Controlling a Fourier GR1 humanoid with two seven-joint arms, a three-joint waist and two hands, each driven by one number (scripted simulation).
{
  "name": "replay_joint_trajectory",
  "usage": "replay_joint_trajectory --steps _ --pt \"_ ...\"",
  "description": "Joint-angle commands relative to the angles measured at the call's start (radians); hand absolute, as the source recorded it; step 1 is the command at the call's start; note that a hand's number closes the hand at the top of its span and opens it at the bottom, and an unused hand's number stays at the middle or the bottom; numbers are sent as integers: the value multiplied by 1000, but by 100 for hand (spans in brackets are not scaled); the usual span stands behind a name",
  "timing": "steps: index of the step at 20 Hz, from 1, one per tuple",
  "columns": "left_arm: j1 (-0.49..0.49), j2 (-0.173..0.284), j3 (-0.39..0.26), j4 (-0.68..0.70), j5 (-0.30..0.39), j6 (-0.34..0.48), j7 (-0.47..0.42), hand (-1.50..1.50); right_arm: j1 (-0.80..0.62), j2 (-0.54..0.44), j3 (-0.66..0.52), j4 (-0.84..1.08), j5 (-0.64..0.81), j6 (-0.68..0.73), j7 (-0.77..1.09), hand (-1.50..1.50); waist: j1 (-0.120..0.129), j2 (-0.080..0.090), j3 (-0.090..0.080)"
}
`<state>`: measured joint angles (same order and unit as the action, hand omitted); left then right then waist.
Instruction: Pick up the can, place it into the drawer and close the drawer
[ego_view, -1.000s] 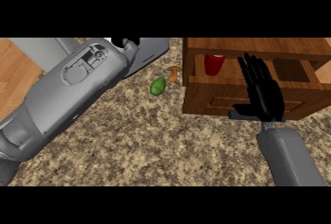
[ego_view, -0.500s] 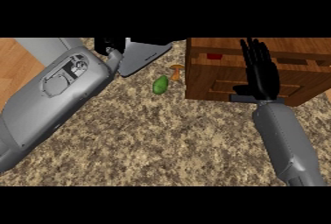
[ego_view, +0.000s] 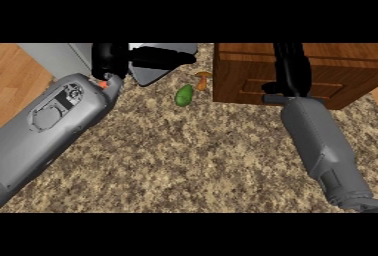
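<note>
Drawer (ego_view: 295, 75) looks shut or very nearly so: wooden front flush-looking against the box, no open cavity in sight. Can not visible anywhere; judged to be inside the drawer, hidden behind the front, though not confirmable from this view. Pick and place therefore judged done; closing at or near its end, only a last seating push and pulling the hand away possibly left.

Right hand (ego_view: 289, 65) flat against the drawer front, fingers straight and together, pointing up the view, gripping nothing. Grey right forearm (ego_view: 321, 145) running down to the lower right edge.

Left hand (ego_view: 111, 60) at upper left, visible above its bulky grey forearm (ego_view: 52, 125); open, black fingers stretched out to the right. Small orange-red spot at the wrist, nature unclear.

Materials and shapes:
- Drawer unit: warm brown wood, visible grain, recessed rectangular panel on the front, square edges.
- Counter (ego_view: 184, 165): speckled brown-and-tan stone pattern, matte, flat.
- Small green rounded item (ego_view: 184, 95) lying on the counter just left of the drawer unit; smooth, oval.
- Small orange-brown item (ego_view: 201, 80), mushroom-like in shape, just above the green one, near the drawer's left corner.
- Pale grey angular shape (ego_view: 159, 62) at top centre; identity unclear.
- Strip of plain wood surface (ego_view: 18, 85) along the left edge
</note>
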<state>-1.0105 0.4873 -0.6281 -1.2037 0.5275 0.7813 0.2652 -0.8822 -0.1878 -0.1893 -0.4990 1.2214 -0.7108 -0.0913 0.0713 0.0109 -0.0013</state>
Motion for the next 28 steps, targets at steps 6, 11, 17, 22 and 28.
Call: replay_joint_trajectory --steps 6,11,17,22,28 --pt "92 35 12 -96 -20 -31 -3 -150 -191 -27 -40 193 3 -10 -6 -150 20 14 3" --pt "161 34 16 -111 -38 -23 -33 -150 -248 19 -48 234 13 -33 48 -150 16 16 3" --pt "184 46 5 -195 -58 -8 -13 -150 -277 -33 -103 255 -46 9 -64 -150 33 18 5" --pt "227 40 19 -185 -60 -6 -50 -150 -285 23 -229 205 -208 27 -205 -150 24 20 7" --pt "254 74 42 -210 -57 -20 -44 -150 -318 73 -335 192 -336 97 -284 -150 15 9 5"
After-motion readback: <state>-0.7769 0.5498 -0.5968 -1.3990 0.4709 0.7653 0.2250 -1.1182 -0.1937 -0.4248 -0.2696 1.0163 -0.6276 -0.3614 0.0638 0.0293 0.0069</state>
